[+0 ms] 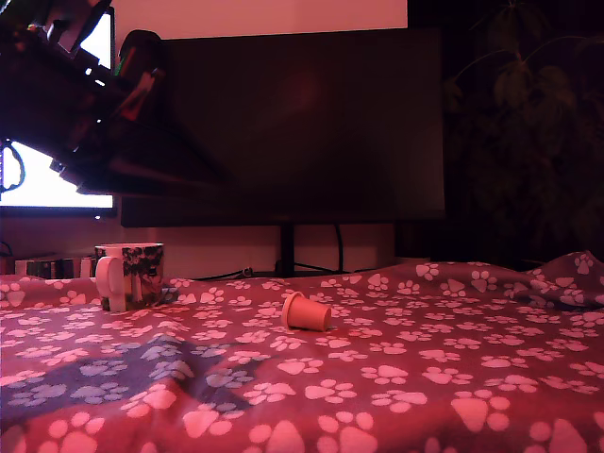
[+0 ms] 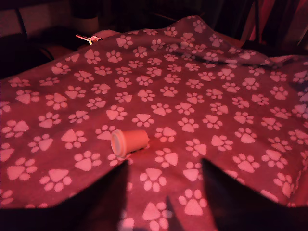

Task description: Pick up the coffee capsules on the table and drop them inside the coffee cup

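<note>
One pale capsule [image 1: 307,312] lies on its side on the paw-print table cloth [image 1: 396,377], near the middle of the exterior view. The wrist view shows the same capsule [image 2: 129,142] with its flat rim facing the camera, just ahead of one dark fingertip [image 2: 115,185]. My gripper [image 2: 165,166] hangs open above the cloth with nothing between its fingers. In the exterior view the arm [image 1: 85,104] is high at the left, above the leafy-patterned mug [image 1: 132,274] with its white handle. The dark red-brown capsule is not in view.
A large dark monitor [image 1: 283,123] on a stand [image 1: 286,250] rises behind the table, with cables at its foot. A bright screen [image 1: 47,184] glows at the exterior view's left. A plant [image 1: 528,104] stands at the back right, and the cloth bunches into folds [image 1: 566,278] there.
</note>
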`<state>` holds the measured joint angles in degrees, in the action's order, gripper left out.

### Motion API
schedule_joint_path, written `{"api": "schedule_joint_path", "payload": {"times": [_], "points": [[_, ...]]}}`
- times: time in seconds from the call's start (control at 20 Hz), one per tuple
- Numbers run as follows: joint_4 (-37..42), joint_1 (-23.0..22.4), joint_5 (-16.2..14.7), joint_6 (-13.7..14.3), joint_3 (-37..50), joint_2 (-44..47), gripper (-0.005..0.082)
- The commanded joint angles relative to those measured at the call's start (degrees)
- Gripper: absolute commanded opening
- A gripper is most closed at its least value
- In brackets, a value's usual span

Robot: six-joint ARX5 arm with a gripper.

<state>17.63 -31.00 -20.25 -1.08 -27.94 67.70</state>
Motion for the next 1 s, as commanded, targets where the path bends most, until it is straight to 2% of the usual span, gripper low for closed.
{"api": "schedule_joint_path", "payload": {"times": [0.0, 0.15, 0.4, 0.55, 0.7, 0.95], "points": [[0.63, -0.13, 0.94, -0.22, 1.38, 0.55, 0.0639], [2.32, -0.13, 3.30, -0.20, 1.38, 0.55, 0.0639], [6.16, -0.33, 4.24, -0.02, 1.38, 2.03, 0.0640], [9.79, -1.60, 4.31, 0.07, 1.38, 5.70, 0.0645], [13.55, -3.15, 5.40, 0.07, 1.38, 10.73, 0.0695], [19.78, -4.33, 7.28, 0.00, 1.38, 17.92, 0.0695]]}}
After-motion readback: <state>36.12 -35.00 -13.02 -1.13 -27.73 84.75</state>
